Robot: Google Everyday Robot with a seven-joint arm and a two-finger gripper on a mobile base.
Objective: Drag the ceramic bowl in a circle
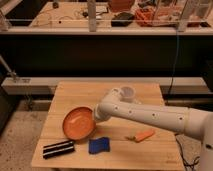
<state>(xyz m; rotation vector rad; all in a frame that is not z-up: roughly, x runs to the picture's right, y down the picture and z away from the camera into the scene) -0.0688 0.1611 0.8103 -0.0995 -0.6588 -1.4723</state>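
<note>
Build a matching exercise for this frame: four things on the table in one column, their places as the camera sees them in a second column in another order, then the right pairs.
Things
1. ceramic bowl
2. blue sponge
3. carrot
4. black bar

Places
A. near-left corner of the table
B. near side, right of the sponge, in front of the arm
C. left of centre, with the gripper at its right rim
D. near edge, just in front of the bowl

Pairs: 1-C, 2-D, 3-B, 4-A
</note>
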